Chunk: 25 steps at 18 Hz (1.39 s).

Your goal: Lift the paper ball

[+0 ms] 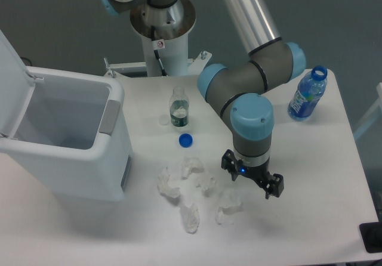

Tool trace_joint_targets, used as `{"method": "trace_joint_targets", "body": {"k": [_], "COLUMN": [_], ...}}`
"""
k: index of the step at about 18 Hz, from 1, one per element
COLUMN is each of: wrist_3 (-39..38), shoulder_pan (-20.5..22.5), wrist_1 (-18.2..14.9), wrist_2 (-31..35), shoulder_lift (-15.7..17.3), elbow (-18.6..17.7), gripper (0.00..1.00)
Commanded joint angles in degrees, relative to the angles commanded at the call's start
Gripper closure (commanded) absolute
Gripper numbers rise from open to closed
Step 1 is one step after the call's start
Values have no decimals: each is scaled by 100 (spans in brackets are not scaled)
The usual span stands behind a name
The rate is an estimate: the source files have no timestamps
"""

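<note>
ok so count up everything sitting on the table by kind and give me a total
Crumpled paper wads: 5, including the paper ball nearest the claw
Bottles: 2, a clear bottle and a blue bottle
Loose caps: 2, a blue cap and a clear cap
Bins: 1, the white bin
Total: 10

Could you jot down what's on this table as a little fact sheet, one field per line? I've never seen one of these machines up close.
Machine: one arm, its gripper open, holding nothing
Gripper position: above the table, just right of the paper wads
Paper wads: five white crumpled ones, clustered near the front; nearest the gripper is this paper ball
Bottle cap: blue, lying loose behind the wads
Small bottle: clear, upright, no cap
Blue bottle: upright at the far right, capped
Bin: white, lid up, at the left
</note>
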Motion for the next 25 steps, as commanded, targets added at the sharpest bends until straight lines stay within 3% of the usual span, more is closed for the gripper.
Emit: {"method": "trace_joint_targets", "body": {"k": [4, 8, 11, 25], "wrist_3": [-236, -668, -659, -501], "shoulder_pan": [-140, -237, -255, -387], "wrist_1": [17, 316, 351, 343], "wrist_2": [-203, -203, -229, -264], "shoulder_lift": [-255, -492, -624, -695], "elbow": [246, 264, 308, -114], "gripper": [0, 0, 0, 0]}}
